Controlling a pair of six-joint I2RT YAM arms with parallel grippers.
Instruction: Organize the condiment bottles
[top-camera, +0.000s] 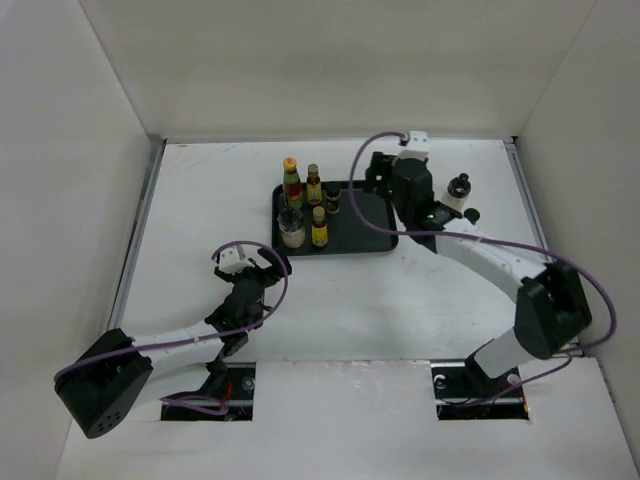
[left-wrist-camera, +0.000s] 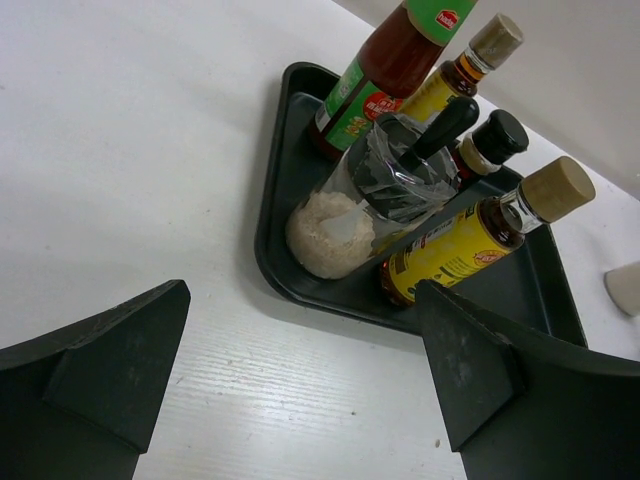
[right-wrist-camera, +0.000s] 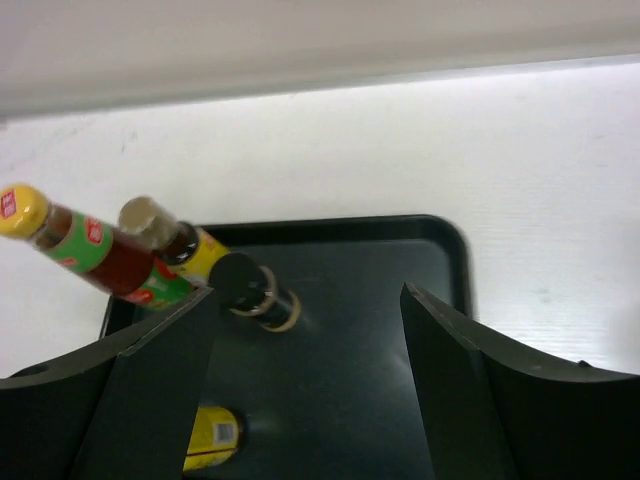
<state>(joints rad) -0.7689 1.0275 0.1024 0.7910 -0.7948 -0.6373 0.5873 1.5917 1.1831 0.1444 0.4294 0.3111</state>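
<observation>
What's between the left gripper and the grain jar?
Only bare table and the tray's near rim separate the left gripper from the grain jar, per the left wrist view.

red bottle (left-wrist-camera: 395, 55): cap cut off at top | yellow-labelled bottle (right-wrist-camera: 212, 440): in plain view

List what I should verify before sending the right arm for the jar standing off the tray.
1. Right claw empty: ok, jaws apart, nothing between them.
2. Left claw out of the way: ok, open, short of the tray.
3. Room on the tray: ok, its right half is bare.
4. Loaded bottles upright: ok; red bottle, rear yellow-labelled bottle, front yellow-labelled bottle, small dark bottle and whitish jar stand at its left.
5. All bottles loaded: not ok, a dark-capped jar stands on the table right of the right arm.
6. That jar clear of the arm: cannot tell.
</observation>
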